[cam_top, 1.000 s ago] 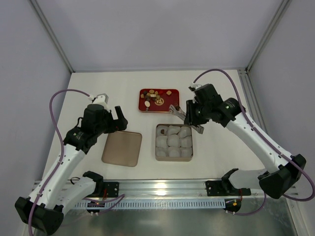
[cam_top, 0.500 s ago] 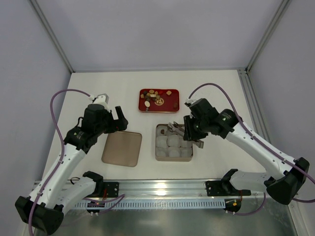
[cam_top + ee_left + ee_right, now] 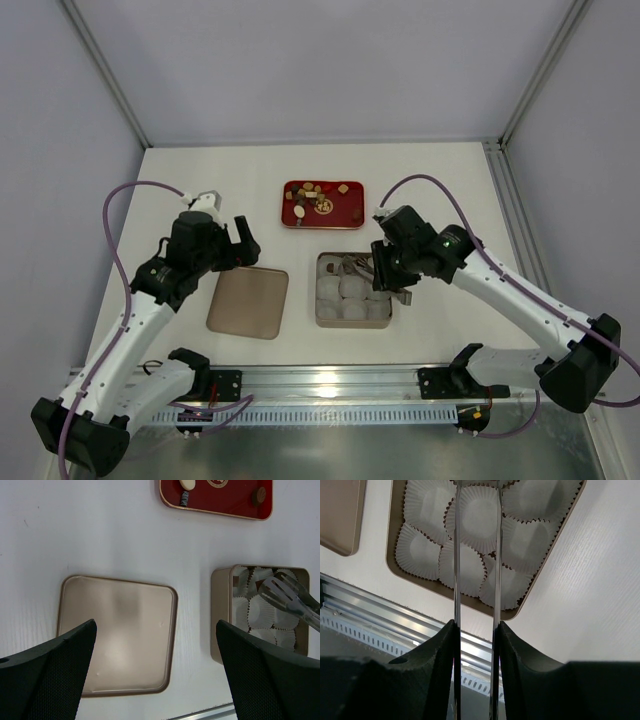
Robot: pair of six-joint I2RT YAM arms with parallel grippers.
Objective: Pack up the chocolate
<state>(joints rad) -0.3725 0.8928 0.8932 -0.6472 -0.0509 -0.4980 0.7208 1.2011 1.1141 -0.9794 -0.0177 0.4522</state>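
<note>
Tongs (image 3: 292, 600) clamped in right gripper (image 3: 476, 624) over tin (image 3: 220, 615); left gripper (image 3: 156, 630) gapes empty

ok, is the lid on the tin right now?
No, the lid lies flat beside the tin, apart from it, and the tin's white paper cups are exposed.

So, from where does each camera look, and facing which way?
Top external: above and behind the robot, facing down at the table; both arms show.
Left wrist: on the left arm, facing down at lid and box; the open left end effector shows.
Right wrist: on the right arm, facing down along the tongs the right end effector holds.
All three share the box.
</note>
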